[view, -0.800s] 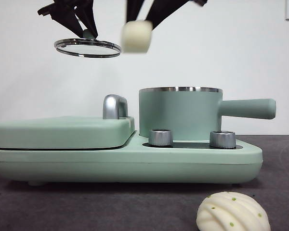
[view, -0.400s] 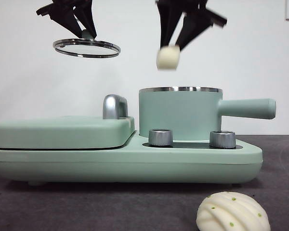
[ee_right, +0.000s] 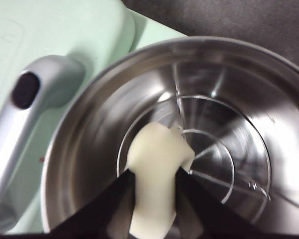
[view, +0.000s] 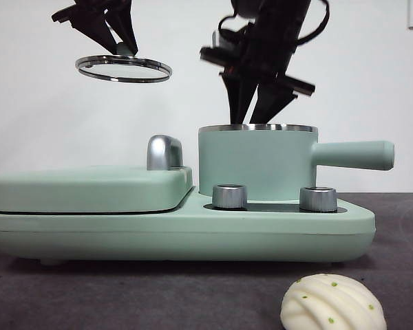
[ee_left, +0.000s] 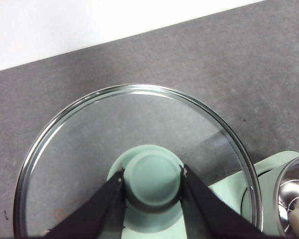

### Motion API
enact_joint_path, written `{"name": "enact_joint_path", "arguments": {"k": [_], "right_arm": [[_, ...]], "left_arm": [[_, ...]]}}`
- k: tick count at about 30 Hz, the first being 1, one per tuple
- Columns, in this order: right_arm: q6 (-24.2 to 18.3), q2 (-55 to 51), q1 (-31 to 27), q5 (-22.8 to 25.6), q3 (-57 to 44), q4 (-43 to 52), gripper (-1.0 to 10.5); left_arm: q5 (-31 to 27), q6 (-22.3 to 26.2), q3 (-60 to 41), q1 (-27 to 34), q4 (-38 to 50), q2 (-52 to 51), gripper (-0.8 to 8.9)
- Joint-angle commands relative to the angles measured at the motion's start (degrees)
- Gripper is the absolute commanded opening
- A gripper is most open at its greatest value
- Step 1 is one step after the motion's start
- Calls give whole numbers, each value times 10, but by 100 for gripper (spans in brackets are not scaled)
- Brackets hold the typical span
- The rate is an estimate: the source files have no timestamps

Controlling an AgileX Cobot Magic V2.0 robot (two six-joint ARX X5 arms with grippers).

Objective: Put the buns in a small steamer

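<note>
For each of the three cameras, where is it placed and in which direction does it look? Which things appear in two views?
Front view: low at table height, looking level at the small steamer; both grippers hang above.
Left wrist view: on the left arm, looking down past the left gripper shut on the glass lid.
Right wrist view: on the right arm, looking down into the steamer; right gripper holds the smooth bun.
Shared: lid and steamer.

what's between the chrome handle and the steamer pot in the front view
Nothing stands between the chrome handle and the small steamer: the front view shows only white wall in that narrow gap, above the appliance's mint-green top.
</note>
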Motion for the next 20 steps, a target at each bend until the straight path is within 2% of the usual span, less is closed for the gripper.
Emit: {"name": "enact_joint_path", "arguments": {"k": [1, 7, 14, 20], "right_arm": [[-12, 20, 4, 0, 16, 18, 110], [-12, 34, 3, -1, 16, 20, 139], [-12, 34, 1, -1, 16, 22, 337], [-12, 31, -2, -2, 18, 26, 362]], "left_arm": [[1, 6, 24, -2, 15, -6, 18], [1, 6, 24, -2, 14, -6, 18], [1, 6, 24, -1, 15, -6, 18], [1, 6, 24, 0, 15, -6, 18]]}}
